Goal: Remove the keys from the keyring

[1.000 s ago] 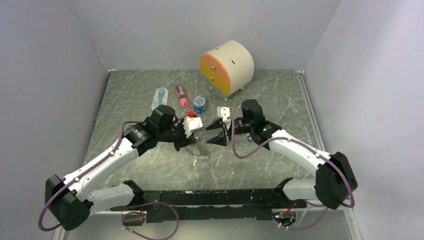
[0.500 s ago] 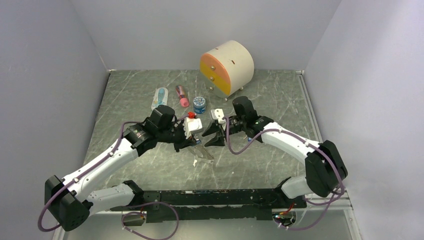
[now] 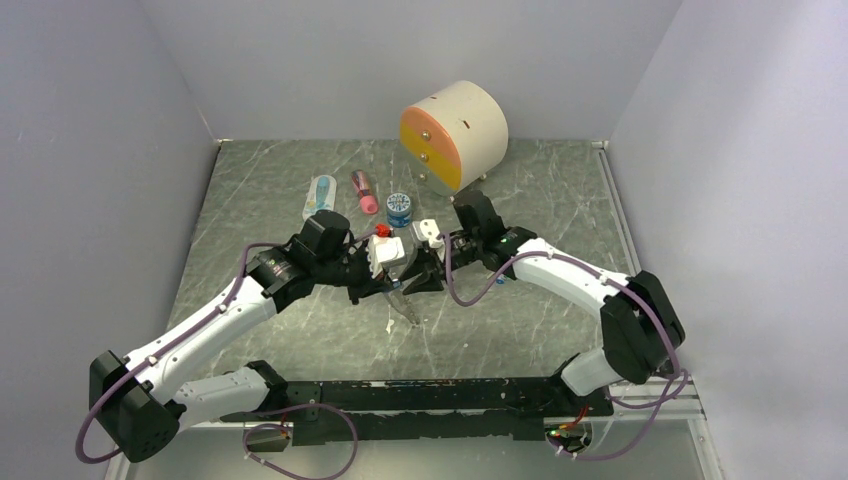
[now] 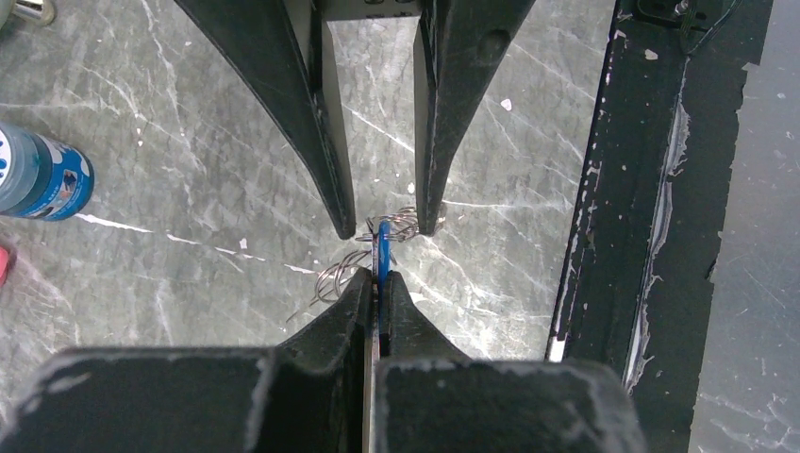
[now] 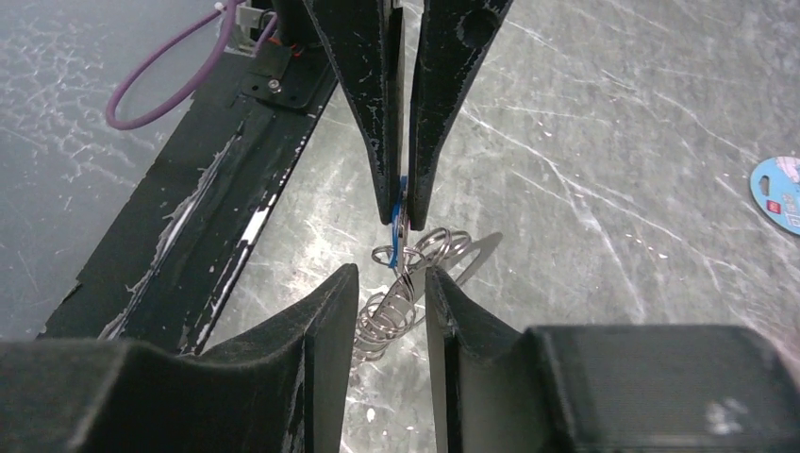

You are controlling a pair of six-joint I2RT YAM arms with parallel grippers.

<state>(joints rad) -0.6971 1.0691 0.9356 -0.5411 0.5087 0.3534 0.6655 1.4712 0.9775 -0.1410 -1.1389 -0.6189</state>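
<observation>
The left arm reaches in from the near-left corner toward the middle of the grey marbled surface [image 3: 280,180]. Beyond it, along the far side, a pale blue oval piece [image 3: 319,195] lies furthest left, a pink tube [image 3: 364,192] just beside it, and a round blue tin [image 3: 400,209] next in line.

At the centre the two arms meet tip to tip. The left end effector [image 4: 377,280] is clamped, its fingers pressed flat on the blue-tagged key [image 4: 382,251], which stands edge-on between them with its upper part poking out past the tips. The keyring [image 5: 382,321], a tangle of thin silvery wire loops, is joined to that key and spills away from the tag. Whether its low end touches the surface cannot be told.

Facing it, the right end effector [image 5: 390,274] is narrowly parted, one finger on each side of the wire loops. The loops sit in the gap, and it is not clear that either pad presses on them. In the left wrist view its two tips flank the top of the blue tag.

Behind and right of the meeting point stands a round cream drawer unit [image 3: 455,135] with an orange and yellow front. The right arm bends back from the centre to the near-right corner, above the black rail [image 4: 613,189] at the near edge.
</observation>
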